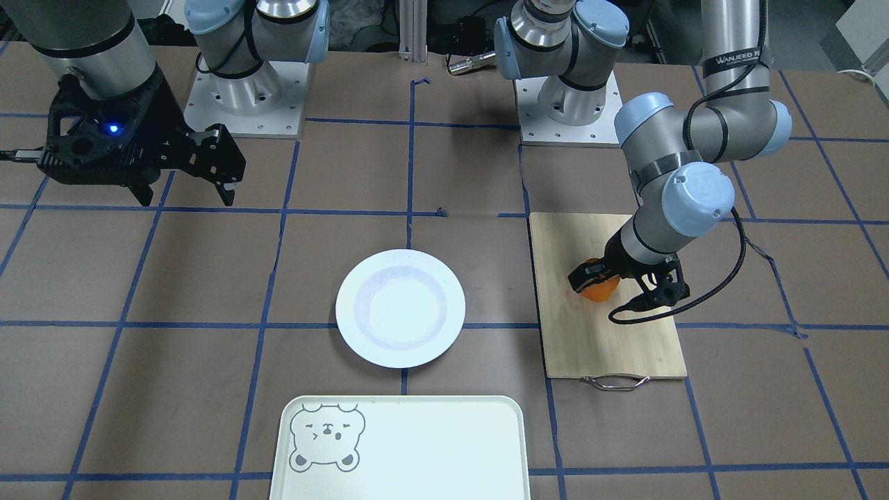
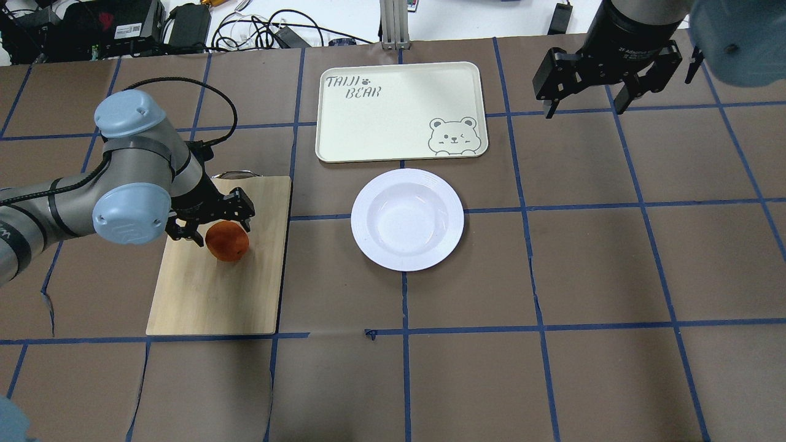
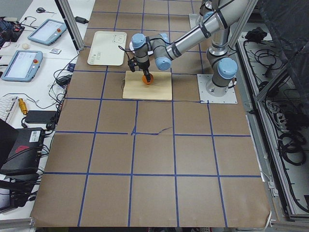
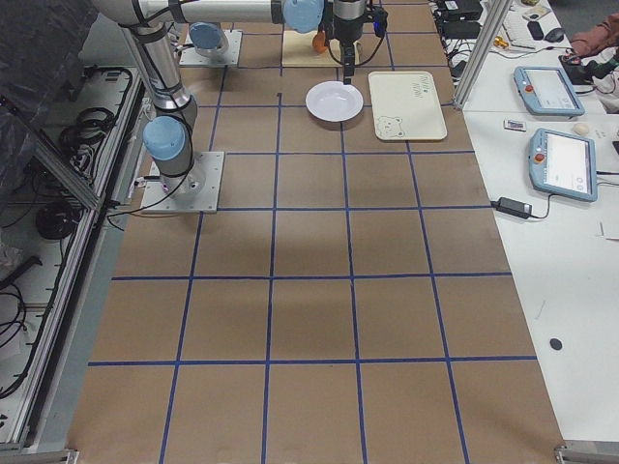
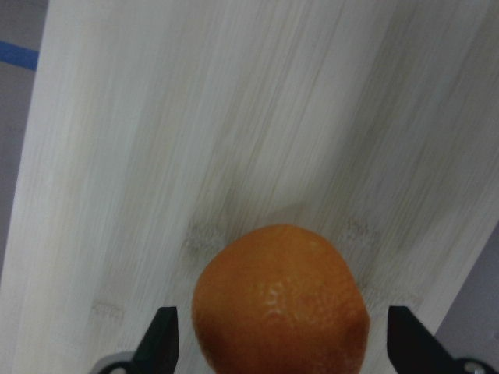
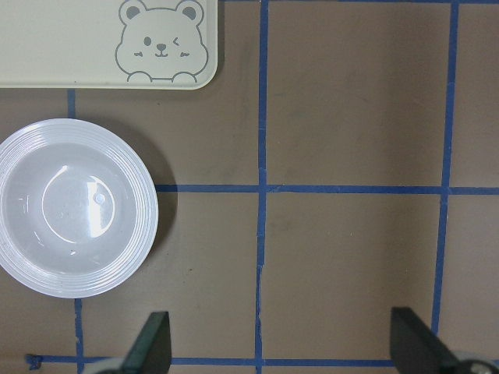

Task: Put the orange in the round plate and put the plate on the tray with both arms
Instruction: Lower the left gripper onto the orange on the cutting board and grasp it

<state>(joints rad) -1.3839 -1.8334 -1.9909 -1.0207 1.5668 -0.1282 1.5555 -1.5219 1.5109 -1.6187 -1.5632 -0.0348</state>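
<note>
The orange (image 1: 601, 291) (image 2: 228, 242) lies on a bamboo cutting board (image 1: 611, 347) (image 2: 212, 294). My left gripper (image 1: 603, 278) (image 2: 218, 231) is down around it and open. In the left wrist view a gap shows between the orange (image 5: 281, 300) and each fingertip. The white round plate (image 1: 400, 307) (image 2: 406, 219) (image 6: 76, 206) sits empty at the table's middle. Just beyond it lies the cream tray (image 1: 417, 444) (image 2: 393, 116) (image 6: 78, 47) with the bear face, also empty. My right gripper (image 1: 187, 198) (image 2: 583, 109) (image 6: 281, 351) hangs high and open, off to the plate's right.
The cutting board has a metal handle (image 1: 615, 381) at the end nearer the tray. The brown table cover carries a grid of blue tape lines (image 2: 528, 209). Cables and electronics (image 2: 123, 27) lie beyond the far table edge.
</note>
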